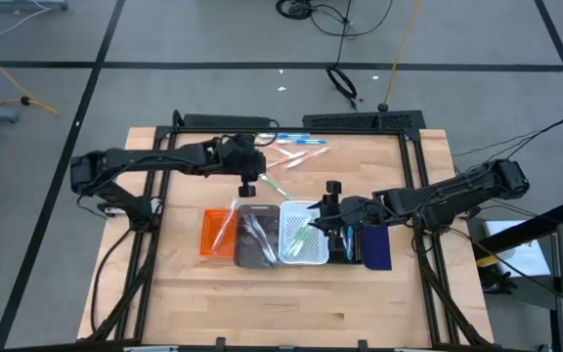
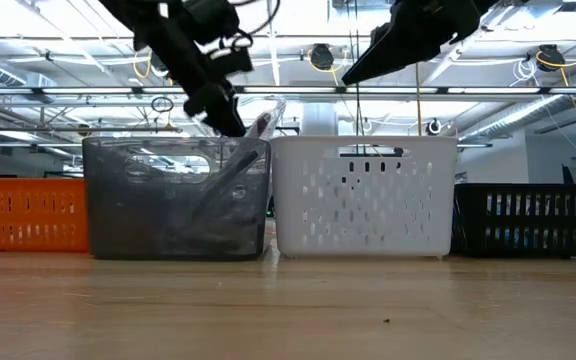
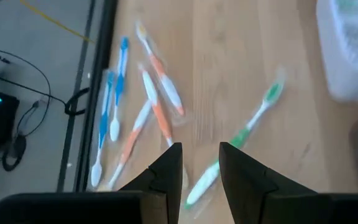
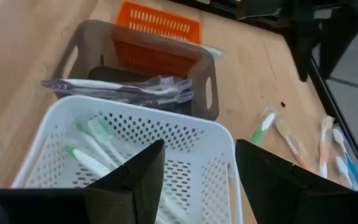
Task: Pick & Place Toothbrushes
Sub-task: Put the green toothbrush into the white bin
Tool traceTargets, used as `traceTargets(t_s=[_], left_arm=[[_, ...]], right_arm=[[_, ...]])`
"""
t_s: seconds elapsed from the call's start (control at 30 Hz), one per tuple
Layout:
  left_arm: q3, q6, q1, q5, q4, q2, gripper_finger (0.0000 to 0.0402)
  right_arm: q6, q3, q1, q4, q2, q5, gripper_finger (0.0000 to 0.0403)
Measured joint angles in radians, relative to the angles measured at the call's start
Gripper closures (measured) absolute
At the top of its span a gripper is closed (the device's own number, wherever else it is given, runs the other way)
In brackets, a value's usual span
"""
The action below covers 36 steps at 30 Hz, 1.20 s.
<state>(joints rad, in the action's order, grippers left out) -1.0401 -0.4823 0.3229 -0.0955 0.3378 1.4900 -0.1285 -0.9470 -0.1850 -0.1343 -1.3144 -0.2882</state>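
- Trays: orange tray (image 1: 215,233), grey tray (image 1: 257,238), white tray (image 1: 302,237), black tray (image 1: 345,244) and navy tray (image 1: 375,248) stand side by side in one row across the table (image 1: 291,303); no passage between them.
- Near strip of table, before the row: bare wood.
- Far strip: loose toothbrushes (image 1: 296,150) scattered on the wood.
- Above white tray: right gripper (image 1: 319,225), jaws apart.
- Above the loose brushes, beyond grey tray: left gripper (image 1: 249,185).

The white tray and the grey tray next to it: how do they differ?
The white tray has perforated walls; the grey tray has solid, translucent ones. The white tray holds green-and-white toothbrushes; the grey tray holds purple-grey toothbrushes in clear wrappers. Both are rectangular, alike in size, side by side.
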Motion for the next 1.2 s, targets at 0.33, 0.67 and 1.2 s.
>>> traceTargets(t_s=[0.33,0.67,1.2], left_arm=[[0.000,-0.202,0.065,0.096,-0.006,0.173,0.0295],[0.000,-0.277,0.086,0.097,-0.056,0.285,0.0295],[0.000,-0.301,0.104,0.181,-0.069,0.291,0.0295]], right_arm=[[0.003,0.000,0.032,-0.013,0.001,-0.001,0.0216],[0.004,0.000,0.040,-0.012,0.001,0.000,0.0216],[0.004,0.000,0.041,-0.012,0.001,0.000,0.0216]])
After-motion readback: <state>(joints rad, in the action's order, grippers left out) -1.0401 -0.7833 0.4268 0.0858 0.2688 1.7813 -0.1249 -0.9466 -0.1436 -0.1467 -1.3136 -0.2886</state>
